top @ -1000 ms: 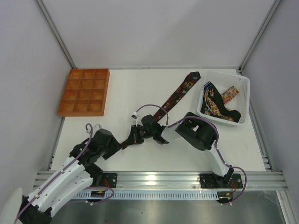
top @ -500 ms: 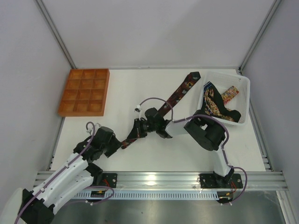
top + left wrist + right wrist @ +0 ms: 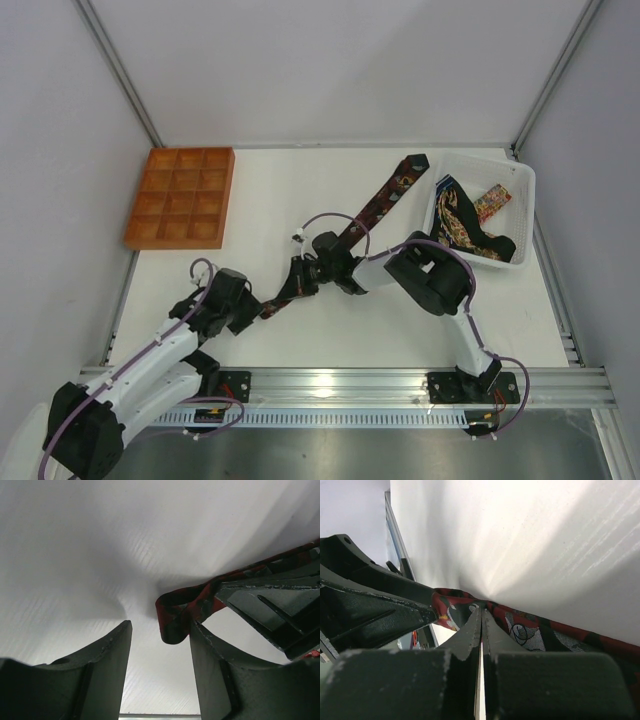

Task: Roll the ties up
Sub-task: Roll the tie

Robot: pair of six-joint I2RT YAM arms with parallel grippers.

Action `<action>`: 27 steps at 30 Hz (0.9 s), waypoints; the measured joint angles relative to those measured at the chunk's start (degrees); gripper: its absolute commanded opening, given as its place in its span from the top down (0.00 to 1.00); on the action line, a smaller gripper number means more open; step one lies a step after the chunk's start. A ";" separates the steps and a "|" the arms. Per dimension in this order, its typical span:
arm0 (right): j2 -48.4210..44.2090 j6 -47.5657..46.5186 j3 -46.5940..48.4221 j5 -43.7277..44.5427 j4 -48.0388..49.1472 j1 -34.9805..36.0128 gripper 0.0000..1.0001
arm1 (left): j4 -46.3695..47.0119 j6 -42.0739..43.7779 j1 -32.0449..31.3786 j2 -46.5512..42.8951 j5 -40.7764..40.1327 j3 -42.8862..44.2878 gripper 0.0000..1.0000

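A dark maroon patterned tie lies diagonally across the white table, its wide end at the back by the basket. Its near end is folded into a small loop. My left gripper is open around that loop, and the fabric touches the right finger. My right gripper is shut, with its tips closed on the tie just behind the loop. Between its fingers I see the tie's fabric. More ties lie heaped in the basket.
A white mesh basket stands at the back right. An orange compartment tray sits at the back left. The two grippers are almost touching over the tie's near end. Metal rails run along the table's edges.
My left gripper has narrowed a little and edged in toward the tie's folded end. The right arm's elbow has swung slightly, while its shut tips stay on the tie.
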 measured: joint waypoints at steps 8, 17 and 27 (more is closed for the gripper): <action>1.25 0.09 0.50 -0.87 2.01 -0.33 1.00 | 3.63 0.09 0.13 1.31 0.44 -0.37 0.48; 1.46 -0.44 0.90 -1.03 1.70 -0.20 1.00 | 5.84 1.70 0.24 3.76 1.05 -1.55 0.99; 0.52 -5.05 3.21 0.55 -4.02 0.57 1.00 | 2.19 9.75 0.26 9.20 0.13 5.75 1.00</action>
